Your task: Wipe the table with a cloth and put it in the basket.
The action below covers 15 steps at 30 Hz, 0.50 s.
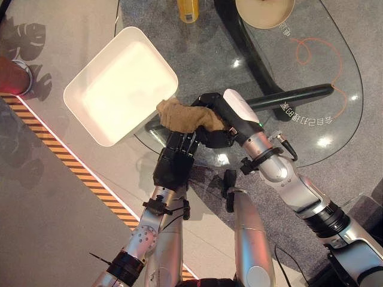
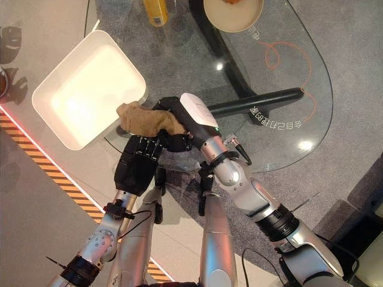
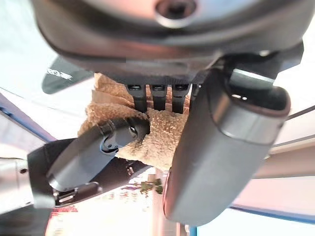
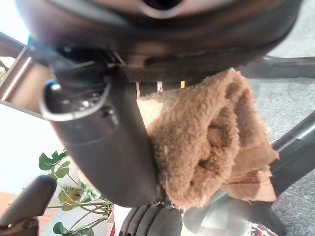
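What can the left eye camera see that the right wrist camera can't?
The left eye view takes in the white basket at the edge of the glass table, plus a yellow bottle and a round bowl at the far side, and the left hand just under the cloth. The right wrist view, from very close, shows green leaves past the hand and the cloth's fuzzy folds bunched against the thumb. Both show the brown cloth and the right hand curled round it.

Bunched tan terry cloth [image 1: 188, 116] at glass table [image 1: 311, 119] edge, beside tilted white basket [image 1: 119, 84].
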{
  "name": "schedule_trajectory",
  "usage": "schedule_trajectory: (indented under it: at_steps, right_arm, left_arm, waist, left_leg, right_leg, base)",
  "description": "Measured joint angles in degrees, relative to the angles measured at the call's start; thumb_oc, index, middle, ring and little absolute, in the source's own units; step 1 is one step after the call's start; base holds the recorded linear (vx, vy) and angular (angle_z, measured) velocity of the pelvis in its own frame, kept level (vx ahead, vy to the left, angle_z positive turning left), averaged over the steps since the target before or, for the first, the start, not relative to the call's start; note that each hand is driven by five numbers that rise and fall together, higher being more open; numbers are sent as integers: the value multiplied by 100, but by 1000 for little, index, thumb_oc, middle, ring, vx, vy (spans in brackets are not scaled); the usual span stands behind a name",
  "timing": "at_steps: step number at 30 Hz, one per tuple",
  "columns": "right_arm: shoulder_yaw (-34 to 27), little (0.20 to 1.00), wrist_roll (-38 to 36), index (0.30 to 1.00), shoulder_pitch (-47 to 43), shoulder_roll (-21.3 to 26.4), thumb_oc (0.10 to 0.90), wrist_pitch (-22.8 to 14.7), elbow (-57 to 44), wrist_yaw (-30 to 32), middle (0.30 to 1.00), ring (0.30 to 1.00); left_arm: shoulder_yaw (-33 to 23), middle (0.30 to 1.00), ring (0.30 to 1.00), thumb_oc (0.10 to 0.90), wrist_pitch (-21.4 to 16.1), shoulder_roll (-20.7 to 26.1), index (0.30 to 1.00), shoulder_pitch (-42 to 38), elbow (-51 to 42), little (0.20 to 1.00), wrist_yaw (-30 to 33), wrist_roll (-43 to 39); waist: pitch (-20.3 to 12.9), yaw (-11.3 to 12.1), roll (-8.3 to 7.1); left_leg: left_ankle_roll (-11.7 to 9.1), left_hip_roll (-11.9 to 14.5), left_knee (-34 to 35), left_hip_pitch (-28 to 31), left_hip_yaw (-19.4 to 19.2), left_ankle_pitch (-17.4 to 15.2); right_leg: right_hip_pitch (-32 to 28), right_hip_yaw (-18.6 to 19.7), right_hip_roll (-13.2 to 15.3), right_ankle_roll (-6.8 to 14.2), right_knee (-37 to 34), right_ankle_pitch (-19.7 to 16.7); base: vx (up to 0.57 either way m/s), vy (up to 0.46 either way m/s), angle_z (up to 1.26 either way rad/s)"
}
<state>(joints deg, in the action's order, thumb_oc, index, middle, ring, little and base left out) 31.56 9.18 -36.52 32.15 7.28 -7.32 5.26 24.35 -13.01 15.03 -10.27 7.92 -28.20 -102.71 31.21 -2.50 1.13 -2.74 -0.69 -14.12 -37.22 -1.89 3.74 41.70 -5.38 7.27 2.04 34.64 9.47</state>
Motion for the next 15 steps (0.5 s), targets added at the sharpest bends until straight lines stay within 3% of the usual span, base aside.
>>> schedule_trajectory:
  at_steps: [5, 15]
  right_arm:
    - [7, 200, 4, 300, -123, -57, 100, 114, 114, -1, 300, 300]
    - [12, 200, 41, 300, -114, 55, 100, 233, 253, -306, 300, 300]
  left_arm:
    - [0, 900, 900, 800, -297, -170, 900, -152, -23, 900, 500, 346]
    - [-4, 900, 900, 800, -630, 69, 900, -390, -44, 900, 2241, 2741]
  waist:
    - [0, 40, 0]
    - [0, 48, 1]
  left_leg:
    - [-11, 1, -5, 0, 59, 8]
    - [-12, 3, 6, -19, 78, 9]
  right_leg:
    - [-6, -43, 0, -18, 33, 6]
    - [9, -61, -2, -33, 35, 26]
  base:
    - [7, -4, 4]
    - [0, 0, 0]
